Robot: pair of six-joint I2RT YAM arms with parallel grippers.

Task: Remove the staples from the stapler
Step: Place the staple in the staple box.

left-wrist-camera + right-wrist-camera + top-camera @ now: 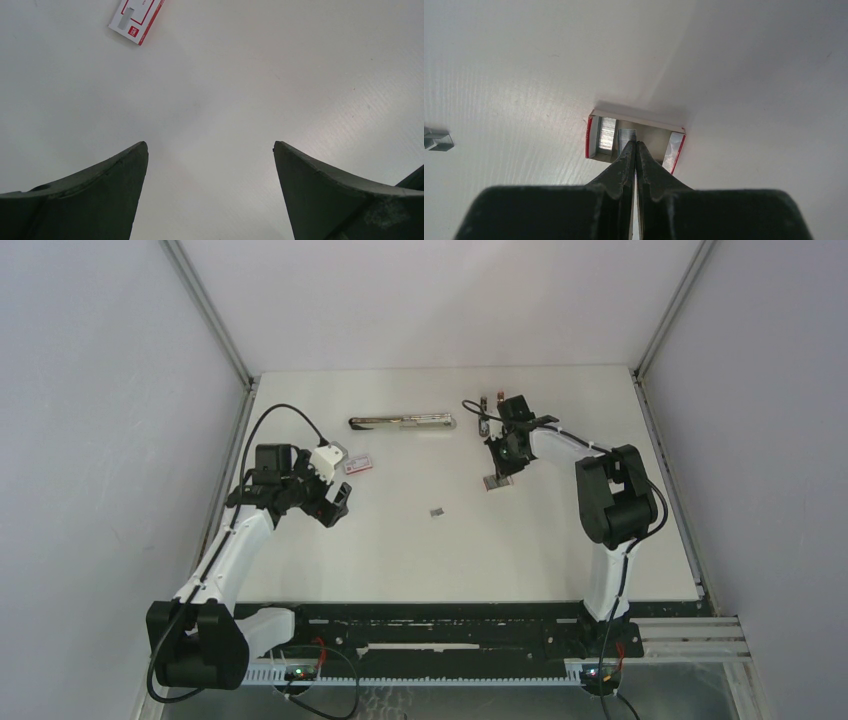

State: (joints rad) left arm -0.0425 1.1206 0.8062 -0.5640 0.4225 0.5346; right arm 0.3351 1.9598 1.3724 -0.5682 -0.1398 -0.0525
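Staples (607,134) in open box (639,117), one strip (437,512) loose

My R tool (636,146) is pressed together, tips at box mouth; can't tell if any staples pinched. Strip lies on surface (560,540) btw my tools. L tool (210,145) gapes wide, nothing in it. Stapler (400,422) lies farther back.

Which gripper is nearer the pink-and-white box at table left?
Left. The left gripper hovers just nearside of the pink-and-white box; the right gripper is far off to its right, at the open box.
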